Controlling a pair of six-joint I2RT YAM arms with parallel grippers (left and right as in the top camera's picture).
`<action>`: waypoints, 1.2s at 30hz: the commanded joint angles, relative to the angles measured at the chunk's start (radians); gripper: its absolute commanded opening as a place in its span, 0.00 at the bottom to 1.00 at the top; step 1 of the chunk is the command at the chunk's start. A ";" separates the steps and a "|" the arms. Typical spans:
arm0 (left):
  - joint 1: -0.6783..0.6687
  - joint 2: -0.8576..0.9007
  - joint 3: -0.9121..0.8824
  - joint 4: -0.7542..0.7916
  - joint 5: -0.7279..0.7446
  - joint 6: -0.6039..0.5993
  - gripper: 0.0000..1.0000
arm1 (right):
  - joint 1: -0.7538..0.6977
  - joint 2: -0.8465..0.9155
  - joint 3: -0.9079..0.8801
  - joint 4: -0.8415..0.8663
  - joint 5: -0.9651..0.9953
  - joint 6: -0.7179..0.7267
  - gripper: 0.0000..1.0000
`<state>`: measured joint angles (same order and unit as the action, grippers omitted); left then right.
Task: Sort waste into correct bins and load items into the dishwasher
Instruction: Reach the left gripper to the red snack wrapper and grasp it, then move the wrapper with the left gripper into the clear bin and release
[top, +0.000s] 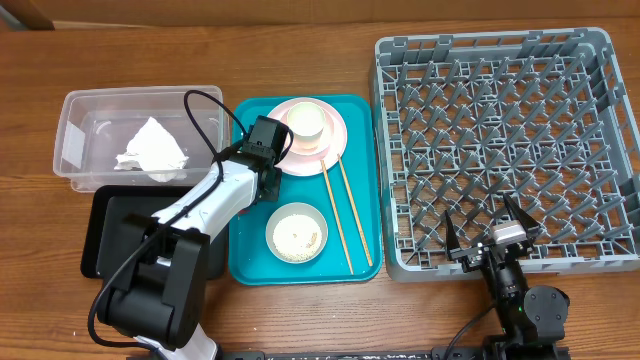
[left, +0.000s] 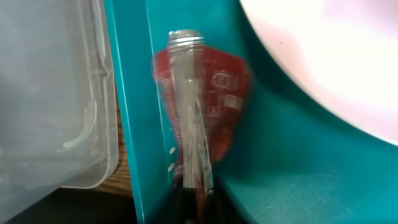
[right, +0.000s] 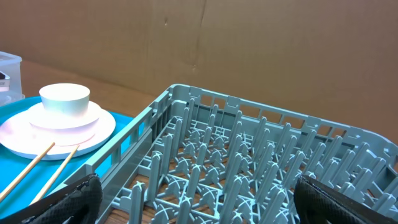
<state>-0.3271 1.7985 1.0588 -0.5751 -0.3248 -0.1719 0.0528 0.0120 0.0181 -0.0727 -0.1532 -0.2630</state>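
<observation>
Right between the left fingers (left: 186, 93) sits the red snack wrapper (left: 227, 93), pinched tight down by the wall of the teal tray (left: 298, 180). The pink plate (left: 336, 56) is just off to one side of them and the clear tub (left: 50, 93) is on the other. The right fingers (top: 452, 235) are spread wide over the near edge of the grey dish rack (top: 383, 150), holding nothing.
</observation>
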 joint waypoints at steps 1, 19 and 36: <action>0.000 0.013 -0.005 0.003 0.007 0.000 0.04 | -0.003 -0.009 -0.010 0.004 -0.005 0.005 1.00; 0.133 -0.200 0.307 -0.176 -0.176 -0.148 0.04 | -0.003 -0.009 -0.010 0.004 -0.005 0.004 1.00; 0.391 -0.033 0.326 -0.167 -0.099 -0.224 0.91 | -0.003 -0.009 -0.010 0.004 -0.005 0.004 1.00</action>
<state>0.0647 1.7958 1.3586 -0.7197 -0.4465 -0.3805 0.0528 0.0120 0.0181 -0.0727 -0.1532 -0.2626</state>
